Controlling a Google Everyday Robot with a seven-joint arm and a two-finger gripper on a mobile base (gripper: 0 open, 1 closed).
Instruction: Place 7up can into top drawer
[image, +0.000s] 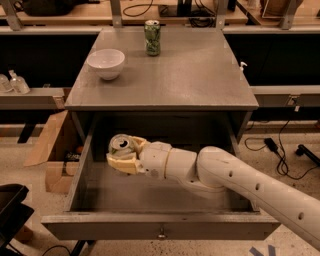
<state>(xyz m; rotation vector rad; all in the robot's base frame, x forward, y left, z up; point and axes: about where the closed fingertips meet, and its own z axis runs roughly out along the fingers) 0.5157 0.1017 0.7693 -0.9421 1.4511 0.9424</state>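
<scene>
Holding 7up can (120, 144) in gripper (123, 154), clamped around its body, low inside open top drawer (100, 226) near left wall; held about upright.

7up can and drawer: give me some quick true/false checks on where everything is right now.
1. The gripper grips the 7up can inside the open top drawer. True.
2. The 7up can is at the drawer's right end. False: it is near the left end.
3. A bowl stands on the table. True.
4. The green can lies in the drawer. False: it stands upright at the back of the table.
</scene>
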